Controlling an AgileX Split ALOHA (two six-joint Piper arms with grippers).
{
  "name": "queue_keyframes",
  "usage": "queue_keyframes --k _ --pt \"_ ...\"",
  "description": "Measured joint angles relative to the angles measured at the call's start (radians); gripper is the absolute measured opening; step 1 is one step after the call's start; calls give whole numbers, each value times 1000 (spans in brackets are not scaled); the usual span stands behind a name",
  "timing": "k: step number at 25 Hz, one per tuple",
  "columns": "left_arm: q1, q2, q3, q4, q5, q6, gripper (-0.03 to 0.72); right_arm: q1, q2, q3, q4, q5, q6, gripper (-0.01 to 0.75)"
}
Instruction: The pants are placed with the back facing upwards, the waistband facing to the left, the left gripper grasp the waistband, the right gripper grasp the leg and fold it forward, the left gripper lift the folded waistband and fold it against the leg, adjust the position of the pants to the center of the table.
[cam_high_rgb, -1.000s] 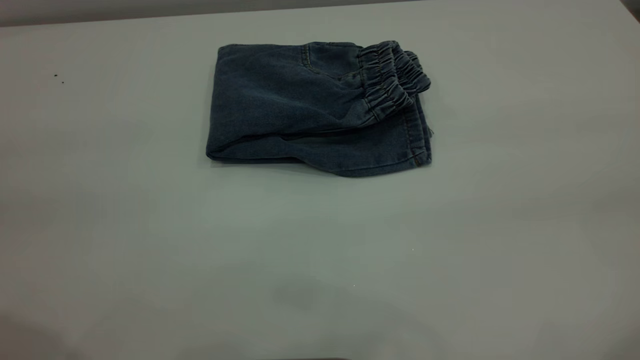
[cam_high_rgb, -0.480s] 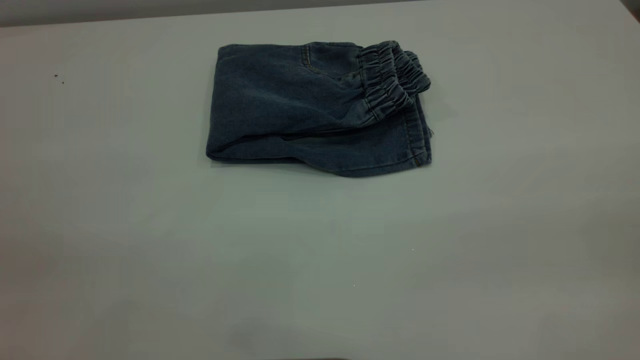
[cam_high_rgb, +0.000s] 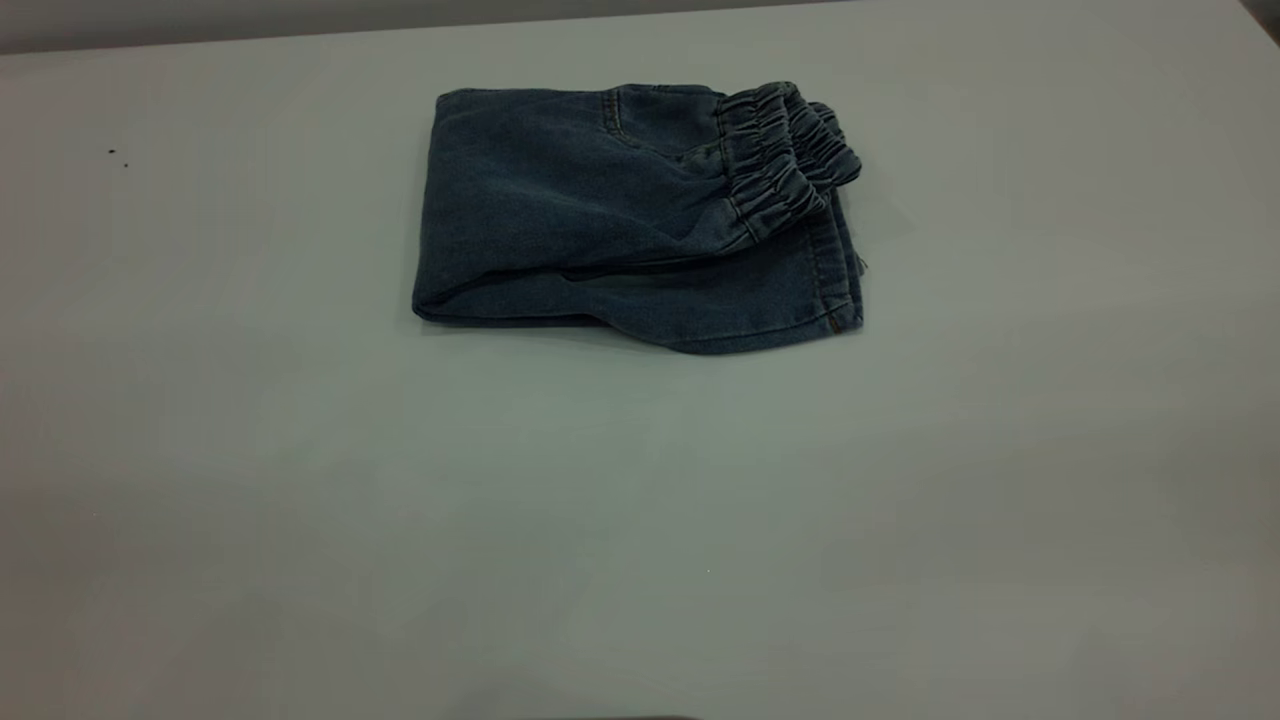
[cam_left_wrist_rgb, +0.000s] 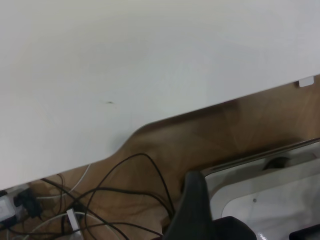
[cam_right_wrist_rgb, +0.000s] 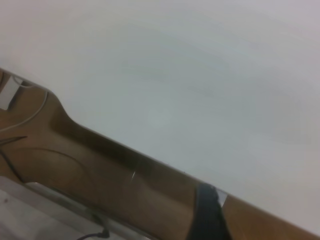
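Note:
The pants (cam_high_rgb: 600, 210) lie folded in a compact blue denim bundle on the far middle of the table (cam_high_rgb: 640, 520). The puckered waistband (cam_high_rgb: 785, 160) rests on top at the bundle's right end, over the leg with its stitched hem (cam_high_rgb: 835, 290). No gripper shows in the exterior view. In the left wrist view the left gripper (cam_left_wrist_rgb: 250, 210) hangs off the table's near edge (cam_left_wrist_rgb: 200, 107), open with nothing in it. The right wrist view has the right gripper (cam_right_wrist_rgb: 207, 215) as one dark shape beyond the table's edge (cam_right_wrist_rgb: 150, 160), away from the pants.
Below the table edge the left wrist view shows brown floor, loose black and white cables (cam_left_wrist_rgb: 100, 200) and a pale grey base plate (cam_left_wrist_rgb: 260, 200). Two tiny dark specks (cam_high_rgb: 117, 157) mark the table's far left.
Faint shadows on the near part of the table have shifted. The folded pants have not moved.

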Motion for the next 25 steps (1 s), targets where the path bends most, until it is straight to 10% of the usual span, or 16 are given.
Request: queue_keyframes --k 12,20,25 --pt "13 0 0 -1 0 0 558 -7 -9 0 1 0 0 423" --pt "259 -82 0 -4 1 0 558 -328 -148 0 13 1 0 423" --pt "329 -221 0 -4 9 0 558 -391 -306 0 16 7 0 423"
